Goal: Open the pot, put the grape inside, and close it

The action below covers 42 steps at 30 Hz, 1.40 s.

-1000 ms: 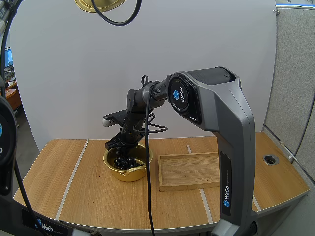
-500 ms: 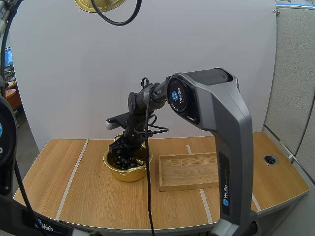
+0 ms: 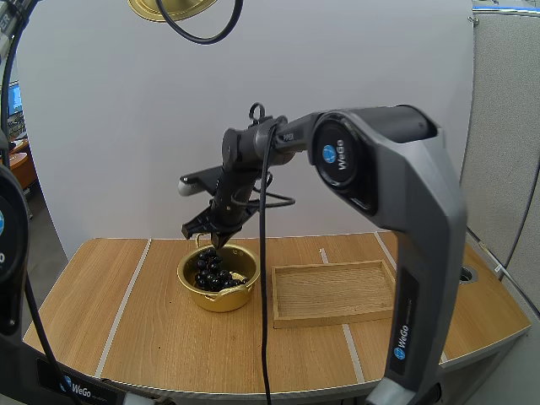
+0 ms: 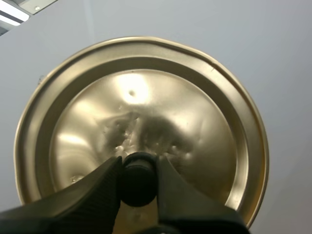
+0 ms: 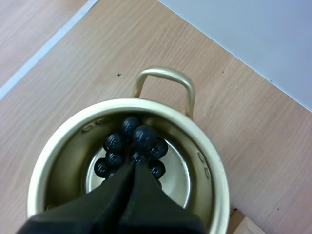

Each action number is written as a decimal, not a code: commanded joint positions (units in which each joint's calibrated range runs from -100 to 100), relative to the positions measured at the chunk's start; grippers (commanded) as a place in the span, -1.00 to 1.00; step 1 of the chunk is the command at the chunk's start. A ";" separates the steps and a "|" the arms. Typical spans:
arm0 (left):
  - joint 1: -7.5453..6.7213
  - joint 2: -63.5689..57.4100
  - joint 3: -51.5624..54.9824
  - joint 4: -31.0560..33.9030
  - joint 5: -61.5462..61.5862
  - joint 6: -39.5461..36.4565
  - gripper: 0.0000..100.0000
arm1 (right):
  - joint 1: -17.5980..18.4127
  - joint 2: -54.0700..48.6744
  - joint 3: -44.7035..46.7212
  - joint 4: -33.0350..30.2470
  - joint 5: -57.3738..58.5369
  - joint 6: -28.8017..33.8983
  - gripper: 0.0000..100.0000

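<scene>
On the pale wooden table (image 3: 101,312), left of centre, a round gold metal pot (image 3: 224,299) stands open, a bunch of glossy black grapes (image 3: 211,272) lying at its bottom. Just above the rim, toward the pot's 12 o'clock edge, hovers the right gripper (image 3: 213,238). Seen from the right wrist, the right gripper (image 5: 134,168) has its two black fingers pressed together into a single dark wedge that pinches nothing and hides the nearer berries of the grapes (image 5: 139,139). One looped gold handle (image 5: 165,78) juts from the far side of the pot (image 5: 214,195).

A shallow rectangular wooden tray (image 3: 329,294) lies just beside the pot at 3 o'clock. Past the tray's 3 o'clock end, the big grey right arm (image 3: 422,253) rises and hides the table behind it. Pale stripes (image 3: 126,295) cross the tabletop at 9 o'clock, and a small round hole (image 3: 464,273) sits near the table's 3 o'clock edge.

High at 11 o'clock, well above the table, hangs a round gold metal lid (image 3: 169,8). Seen from the left wrist, the left gripper (image 4: 139,165) pinches the black knob (image 4: 138,181) of that lid (image 4: 146,97) between its ribbed fingers.
</scene>
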 commanded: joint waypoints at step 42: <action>-0.20 -0.32 -0.57 0.82 -1.52 -0.15 -1.00 | -0.17 -72.63 28.24 -3.51 28.65 3.66 -1.00</action>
